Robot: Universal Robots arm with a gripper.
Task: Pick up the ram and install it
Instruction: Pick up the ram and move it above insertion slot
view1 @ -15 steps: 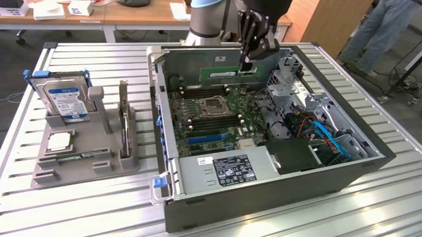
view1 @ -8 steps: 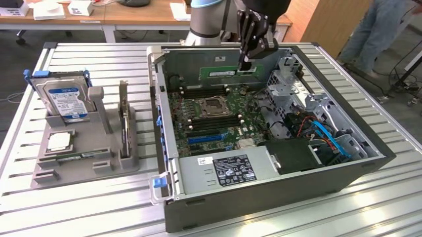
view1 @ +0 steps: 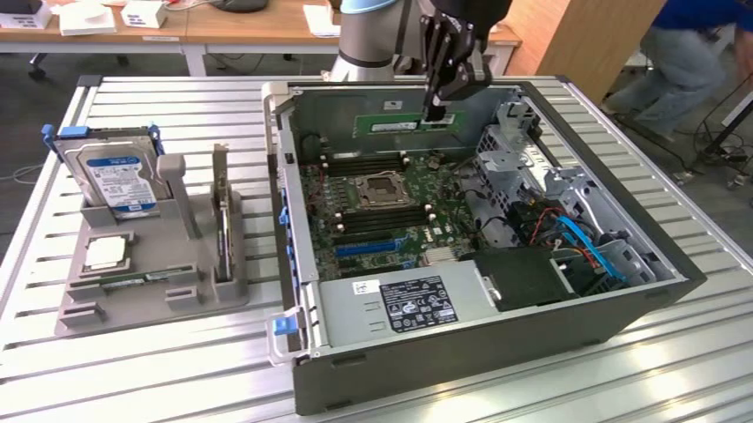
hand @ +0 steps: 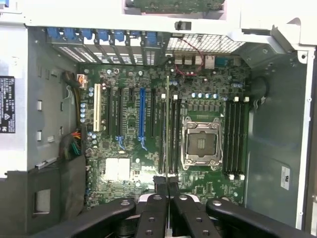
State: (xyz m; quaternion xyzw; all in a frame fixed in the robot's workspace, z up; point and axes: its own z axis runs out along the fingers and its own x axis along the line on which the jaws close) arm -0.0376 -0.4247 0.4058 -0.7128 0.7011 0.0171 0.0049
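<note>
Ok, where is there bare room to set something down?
Bare table slats border the grey holder on its near and far sides. The strip between holder and computer case is narrow. Inside the case is crowded, and the gripper holds the ram there.

The ram (view1: 400, 124) hung pinched in the gripper (view1: 436, 113), straight above the motherboard (view1: 353, 211) inside the case (view1: 471, 361). The processor socket (view1: 383, 189) lay below the gripper, to one side. Well away from it, outside the case, the hard drive (view1: 115, 181) stood in a holder (view1: 153, 282) on the table (view1: 153, 370).
</note>
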